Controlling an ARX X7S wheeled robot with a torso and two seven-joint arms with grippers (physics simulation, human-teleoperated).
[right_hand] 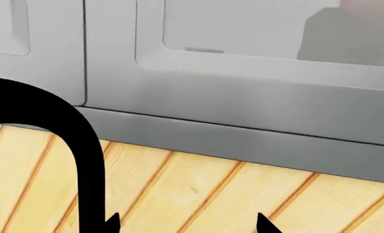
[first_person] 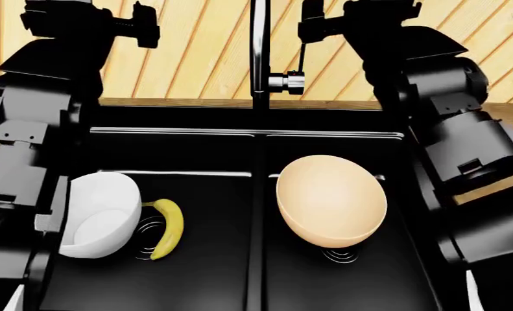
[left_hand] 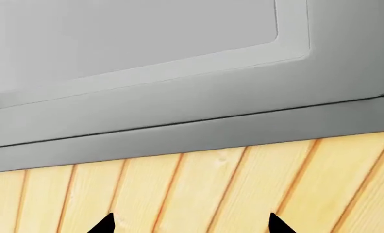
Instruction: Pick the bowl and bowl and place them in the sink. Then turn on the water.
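Bowls (first_person: 330,201) (first_person: 100,214) in sink (first_person: 248,133), both grippers raised

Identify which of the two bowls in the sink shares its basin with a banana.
The white bowl, in the basin on the robot's left, lies beside the banana. The peach-tan bowl sits alone in the other basin.

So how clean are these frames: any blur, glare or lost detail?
Head view: sharp; soft highlights on the white bowl and peach bowl, but the black sink and arms swallow detail. Left wrist view: crisp, flat even light on the grey cabinet, no glare. Right wrist view: also crisp; the faucet is a featureless black silhouette, with a faint shadow on the cabinet.
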